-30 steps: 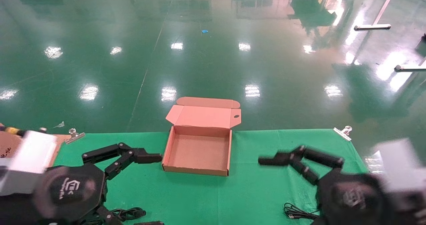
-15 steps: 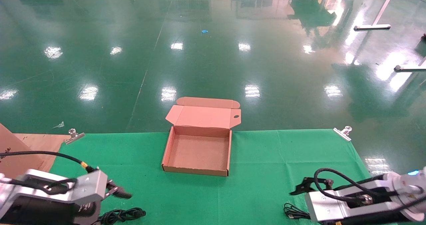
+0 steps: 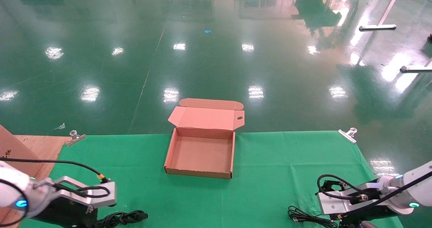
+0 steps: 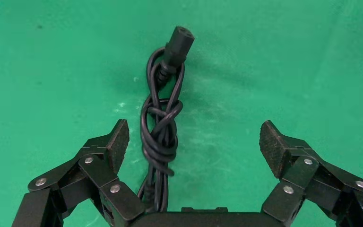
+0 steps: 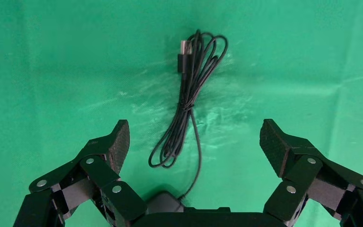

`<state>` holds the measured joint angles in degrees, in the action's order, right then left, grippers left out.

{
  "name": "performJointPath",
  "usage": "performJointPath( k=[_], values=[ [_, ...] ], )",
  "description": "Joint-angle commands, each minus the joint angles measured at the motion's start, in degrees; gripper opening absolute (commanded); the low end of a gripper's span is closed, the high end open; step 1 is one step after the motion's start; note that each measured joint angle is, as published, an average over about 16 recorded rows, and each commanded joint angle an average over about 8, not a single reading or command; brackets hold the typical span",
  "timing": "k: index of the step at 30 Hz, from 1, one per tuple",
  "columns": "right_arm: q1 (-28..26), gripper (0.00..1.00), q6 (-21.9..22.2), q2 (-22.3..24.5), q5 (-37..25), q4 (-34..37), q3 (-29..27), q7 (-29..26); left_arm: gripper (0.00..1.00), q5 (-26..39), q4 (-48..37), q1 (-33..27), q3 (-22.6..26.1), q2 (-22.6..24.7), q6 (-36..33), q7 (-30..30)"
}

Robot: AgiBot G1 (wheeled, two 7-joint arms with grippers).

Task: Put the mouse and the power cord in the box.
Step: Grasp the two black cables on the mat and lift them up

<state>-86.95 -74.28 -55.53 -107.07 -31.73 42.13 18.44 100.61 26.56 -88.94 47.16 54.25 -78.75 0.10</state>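
Since the earlier frames both arms have dropped from beside the box (image 3: pixel 201 152) to the near edge of the worktop (image 3: pixel 270 160), wrists turned down over the cables. The box has not shifted; it sits open and empty, lid folded back.

Left gripper (image 4: pixel 194 142): near-left of the box, jaws wide, holding nothing. The power cord (image 4: pixel 161 127) lies on the cloth between the jaws, nearer one pad than the other and touching neither. Its long axis runs straight out from the palm, plug end farthest away, so the jaws would close across the bundle.

Right gripper (image 5: pixel 194 142): near-right of the box, jaws wide, empty. The mouse (image 5: pixel 163 202) sits close under the palm, mostly hidden; only a dark corner shows. Its thin cable (image 5: pixel 189 99) trails away between the jaws, connector at the far end.

Judgement: each arm is lined up on its own item; the right looks better centred. The right jaws straddle the cable rather than the mouse body.
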Motion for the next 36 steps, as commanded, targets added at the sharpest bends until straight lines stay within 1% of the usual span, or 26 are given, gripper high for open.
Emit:
performJointPath(
  k=[1, 7, 12, 20, 27, 28, 29, 35, 36],
  values=[
    [-0.7, 1.0, 1.6, -1.4, -0.3, 4.8, 0.1, 2.8, 1.0, 1.1, -3.4, 0.0, 0.6, 1.8, 1.6, 0.8],
    [-2.4, 1.0, 4.6, -5.2, -0.3, 14.6, 0.1, 8.6, 1.0, 1.5, -10.8, -0.8, 0.6, 4.1, 4.8, 4.3],
    [-3.1, 1.0, 6.0, -7.2, -0.2, 20.1, 0.1, 12.2, 1.0, 1.4, -15.0, -1.4, 0.4, 5.4, 7.5, 7.0],
    [-3.8, 1.0, 8.3, -8.7, 0.2, 25.6, -0.1, 15.5, 1.0, 1.1, -19.5, -1.7, 0.0, 7.2, 10.6, 10.6],
    [-3.6, 1.0, 12.9, -9.8, 0.3, 28.1, -0.3, 16.4, 1.0, 0.6, -22.2, -2.0, -0.3, 7.7, 12.4, 12.8],
    [-3.5, 0.98, 13.6, -9.9, 0.3, 28.3, -0.4, 16.5, 1.0, 0.4, -22.5, -2.0, -0.4, 7.7, 12.6, 13.0],
    [-3.5, 0.85, 14.2, -10.0, 0.4, 28.4, -0.4, 16.6, 0.93, 0.3, -22.7, -2.0, -0.5, 7.7, 12.8, 13.3],
    [-3.1, 0.1, 16.3, -10.4, 0.9, 29.4, -0.8, 17.2, 0.18, -0.2, -24.0, -1.9, -0.9, 7.9, 13.6, 14.5],
    [-3.1, 0.0, 16.4, -10.3, 0.9, 29.5, -0.8, 17.3, 0.05, -0.2, -24.1, -1.9, -0.9, 7.9, 13.6, 14.7]
  ],
)
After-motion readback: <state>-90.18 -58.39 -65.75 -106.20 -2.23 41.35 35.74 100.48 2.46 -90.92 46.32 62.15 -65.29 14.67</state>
